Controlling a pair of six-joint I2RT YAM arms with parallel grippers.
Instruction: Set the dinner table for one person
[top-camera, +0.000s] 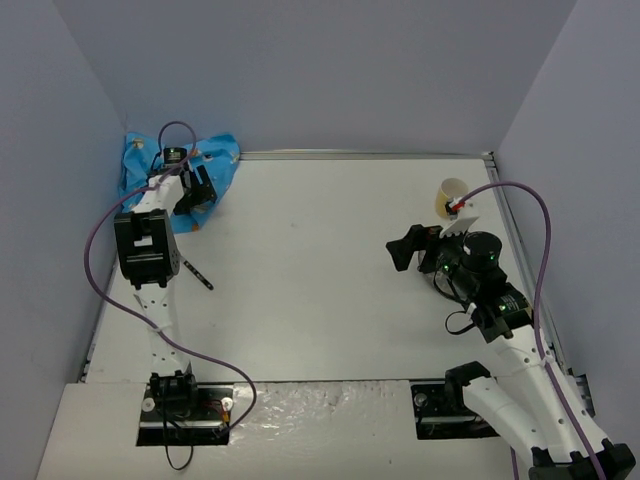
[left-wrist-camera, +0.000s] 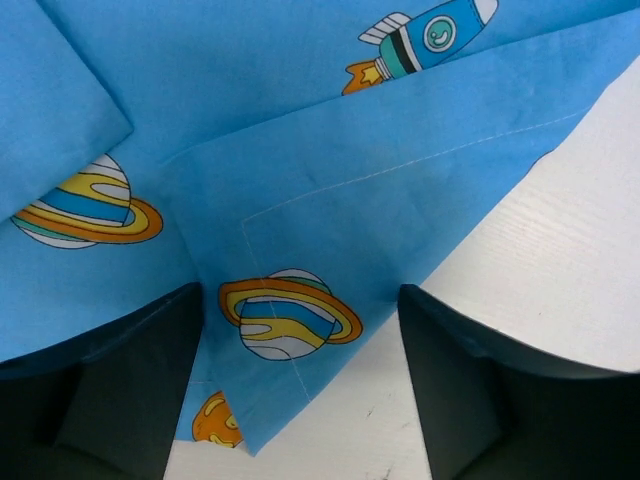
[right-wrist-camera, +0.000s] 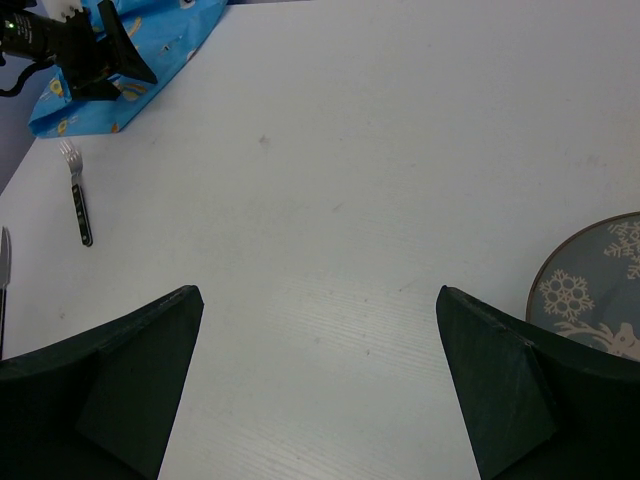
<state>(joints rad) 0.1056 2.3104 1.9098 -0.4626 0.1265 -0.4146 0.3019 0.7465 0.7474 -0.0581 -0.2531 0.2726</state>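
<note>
The white dinner table (top-camera: 320, 260) fills the top view. A bright blue cartoon-print cloth mat (top-camera: 175, 160) lies crumpled in its far left corner. My left gripper (top-camera: 200, 190) hangs over the mat's near edge. In the left wrist view, a hemmed corner of the mat (left-wrist-camera: 290, 320), printed with a ringed planet, lies between the parted fingers of that gripper (left-wrist-camera: 300, 300), and neither finger presses on it. My right gripper (top-camera: 398, 250) hovers at the right side of the table. In its own view the right gripper (right-wrist-camera: 317, 295) is wide open over bare tabletop (right-wrist-camera: 350, 150).
A black-handled fork (top-camera: 195, 272) lies near the left edge, with a knife (right-wrist-camera: 4, 270) just beyond it. A cream cup (top-camera: 452, 188) stands at the far right. A grey snowflake plate (right-wrist-camera: 600, 290) sits to the right of my right gripper. Walls close in three sides.
</note>
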